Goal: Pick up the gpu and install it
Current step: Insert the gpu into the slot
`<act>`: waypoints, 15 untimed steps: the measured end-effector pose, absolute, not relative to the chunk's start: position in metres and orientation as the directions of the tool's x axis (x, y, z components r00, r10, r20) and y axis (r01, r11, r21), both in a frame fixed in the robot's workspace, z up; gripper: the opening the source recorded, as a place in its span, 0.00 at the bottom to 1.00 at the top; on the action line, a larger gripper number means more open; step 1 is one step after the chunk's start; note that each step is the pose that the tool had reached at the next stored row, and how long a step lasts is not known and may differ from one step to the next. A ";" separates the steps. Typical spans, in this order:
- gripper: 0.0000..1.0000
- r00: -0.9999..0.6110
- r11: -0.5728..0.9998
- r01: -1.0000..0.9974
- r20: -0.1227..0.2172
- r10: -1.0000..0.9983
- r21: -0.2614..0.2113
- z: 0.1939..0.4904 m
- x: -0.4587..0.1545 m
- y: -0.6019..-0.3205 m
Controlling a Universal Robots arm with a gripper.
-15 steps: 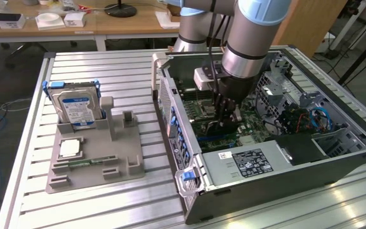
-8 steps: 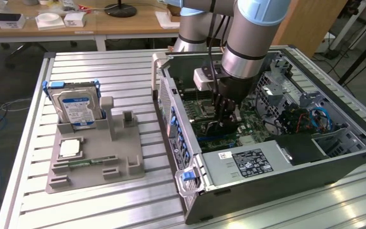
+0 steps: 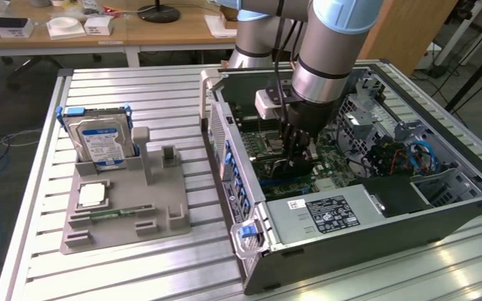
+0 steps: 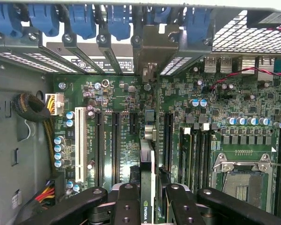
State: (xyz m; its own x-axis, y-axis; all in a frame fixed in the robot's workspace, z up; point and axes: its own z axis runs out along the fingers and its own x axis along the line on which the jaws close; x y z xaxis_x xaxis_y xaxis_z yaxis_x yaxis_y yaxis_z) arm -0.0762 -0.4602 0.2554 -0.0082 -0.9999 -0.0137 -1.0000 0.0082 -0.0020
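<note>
- The gripper point(image 3: 295, 149) is clenched on the gpu point(image 4: 146, 161), which sits edge-on between its fingers point(image 4: 126, 201).
- The gpu is inside the open computer case point(image 3: 350, 263), over the motherboard point(image 4: 253, 93) slots.
- In the exterior view, the hard drive point(image 3: 98, 141) stands at 9 o'clock from the case.

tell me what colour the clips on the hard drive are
The clips on the hard drive are blue, best seen in the exterior view.

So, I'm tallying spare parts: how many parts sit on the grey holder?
3: a hard drive standing at the grey holder's far end, a silver square chip lying flat nearer, and a green memory stick just in front of it. More may be hidden from view.
</note>
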 end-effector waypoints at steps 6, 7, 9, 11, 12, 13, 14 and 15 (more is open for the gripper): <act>0.26 -0.033 0.033 -0.999 -0.014 -0.999 -0.002 0.255 -0.076 -0.460; 0.26 -0.033 0.033 -0.999 -0.014 -0.999 -0.002 0.255 -0.076 -0.460; 0.26 -0.033 0.033 -0.999 -0.014 -0.999 -0.002 0.255 -0.076 -0.460; 0.26 -0.033 0.033 -0.999 -0.014 -0.999 -0.002 0.254 -0.076 -0.460; 0.26 -0.033 0.033 -0.999 -0.014 -0.999 -0.002 0.254 -0.076 -0.460; 0.26 -0.033 0.033 -0.999 -0.014 -0.999 -0.003 0.253 -0.076 -0.460; 0.26 -0.033 0.033 -0.999 -0.014 -0.999 -0.003 0.253 -0.076 -0.460; 0.26 -0.033 0.033 -0.999 -0.014 -0.999 -0.003 0.253 -0.076 -0.460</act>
